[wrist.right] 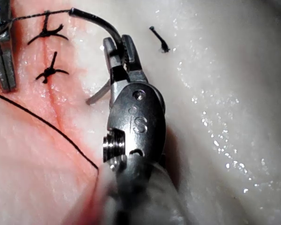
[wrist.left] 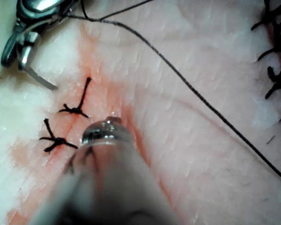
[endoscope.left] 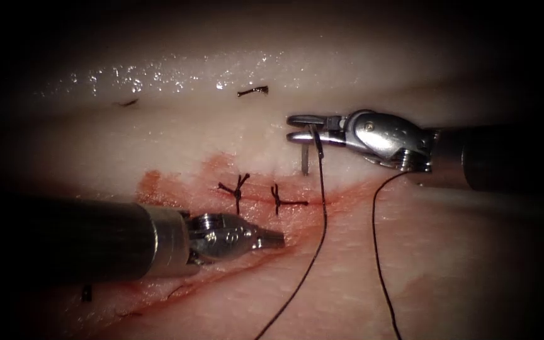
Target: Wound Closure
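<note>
Curved steel needle (endoscope.left: 305, 158), clear of the pale pork tissue (endoscope.left: 448, 264) at upper centre, clenched mid-curve by the right tool's fingers (endoscope.left: 301, 128), black thread (endoscope.left: 320, 220) trailing; left tool (endoscope.left: 278, 239) clenched, empty, lower left.

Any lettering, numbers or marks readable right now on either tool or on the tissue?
"S": stamped on the silver metal wrist body of the right arm's tool, which grips the curved steel needle about mid-curve.
Nothing readable on the left arm's tool or the pale tissue.
</note>
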Available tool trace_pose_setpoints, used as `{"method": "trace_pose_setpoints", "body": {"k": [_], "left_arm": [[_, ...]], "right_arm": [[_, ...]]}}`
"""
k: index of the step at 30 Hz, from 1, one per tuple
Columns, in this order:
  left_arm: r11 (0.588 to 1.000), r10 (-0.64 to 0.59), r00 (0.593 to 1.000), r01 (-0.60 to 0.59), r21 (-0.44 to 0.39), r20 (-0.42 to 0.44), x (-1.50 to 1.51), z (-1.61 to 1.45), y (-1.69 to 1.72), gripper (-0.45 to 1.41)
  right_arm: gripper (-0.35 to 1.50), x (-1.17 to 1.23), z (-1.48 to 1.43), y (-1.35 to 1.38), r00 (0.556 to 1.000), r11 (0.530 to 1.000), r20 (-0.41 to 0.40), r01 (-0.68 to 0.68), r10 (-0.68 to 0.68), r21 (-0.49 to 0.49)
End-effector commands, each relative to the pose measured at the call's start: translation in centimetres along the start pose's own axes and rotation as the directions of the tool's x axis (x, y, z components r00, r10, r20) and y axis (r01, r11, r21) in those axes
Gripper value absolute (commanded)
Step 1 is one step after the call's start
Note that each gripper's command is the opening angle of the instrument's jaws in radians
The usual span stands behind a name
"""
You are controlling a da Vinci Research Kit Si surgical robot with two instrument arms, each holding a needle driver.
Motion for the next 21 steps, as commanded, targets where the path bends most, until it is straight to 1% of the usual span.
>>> {"method": "trace_pose_setpoints", "body": {"k": [1, 2, 3, 5, 6, 7, 8, 9, 13, 16, 17, 18, 20, 21], "left_arm": [[1.0, 0.0, 1.0, 0.0, 0.0, -0.001, 0.0, 0.08, 0.0, -0.13], [1.0, 0.0, 1.0, 0.0, 0.0, -0.001, 0.0, 0.08, 0.0, -0.13], [1.0, 0.0, 1.0, 0.0, 0.0, -0.001, 0.0, 0.08, 0.0, -0.13], [1.0, 0.0, 1.0, 0.0, 0.0, -0.001, 0.01, 0.09, 0.0, -0.13], [1.0, 0.0, 1.0, 0.0, 0.001, -0.001, 0.01, 0.09, 0.0, -0.13], [1.0, -0.001, 1.0, 0.001, -0.001, -0.001, 0.01, 0.1, 0.01, -0.13], [1.0, -0.001, 1.0, 0.001, -0.001, -0.001, 0.01, 0.1, 0.01, -0.13], [1.0, -0.001, 1.0, 0.001, -0.001, -0.001, 0.01, 0.1, 0.01, -0.13], [1.0, -0.002, 1.0, 0.002, 0.0, -0.001, 0.02, 0.1, 0.02, -0.13], [1.0, -0.003, 1.0, 0.003, 0.001, 0.0, 0.02, 0.11, 0.03, -0.13], [1.0, -0.003, 1.0, 0.003, 0.001, 0.0, 0.02, 0.1, 0.03, -0.13], [1.0, -0.003, 1.0, 0.003, 0.001, 0.0, 0.02, 0.1, 0.03, -0.13], [1.0, -0.002, 1.0, 0.002, 0.001, -0.001, 0.02, 0.1, 0.03, -0.13], [1.0, -0.002, 1.0, 0.002, 0.001, -0.001, 0.02, 0.1, 0.03, -0.13]], "right_arm": [[-0.35, -0.04, 0.08, -0.03, 0.998, 0.998, 0.013, -0.066, 0.066, -0.001], [-0.35, -0.08, 0.08, -0.07, 0.994, 0.995, 0.029, -0.103, 0.103, -0.007], [-0.35, -0.08, 0.08, -0.07, 0.994, 0.995, 0.029, -0.103, 0.103, -0.007], [-0.35, -0.12, 0.09, -0.1, 0.988, 0.99, 0.067, -0.138, 0.139, -0.009], [-0.35, -0.13, 0.09, -0.1, 0.985, 0.987, 0.067, -0.159, 0.16, -0.011], [-0.35, -0.18, 0.1, -0.11, 0.974, 0.976, 0.068, -0.218, 0.218, -0.018], [-0.35, -0.18, 0.1, -0.11, 0.974, 0.976, 0.068, -0.218, 0.218, -0.018], [-0.35, -0.2, 0.1, -0.11, 0.964, 0.967, 0.069, -0.255, 0.256, -0.022], [-0.35, -0.34, 0.11, -0.16, 0.894, 0.897, 0.074, -0.441, 0.443, -0.047], [-0.35, -0.44, 0.12, -0.24, 0.856, 0.864, 0.117, -0.499, 0.504, -0.068], [-0.35, -0.5, 0.12, -0.33, 0.835, 0.843, 0.117, -0.532, 0.538, -0.074], [-0.35, -0.53, 0.12, -0.39, 0.824, 0.833, 0.12, -0.549, 0.554, -0.071], [-0.35, -0.57, 0.11, -0.51, 0.784, 0.795, 0.13, -0.602, 0.606, -0.074], [-0.35, -0.57, 0.11, -0.51, 0.784, 0.795, 0.13, -0.602, 0.606, -0.074]]}}
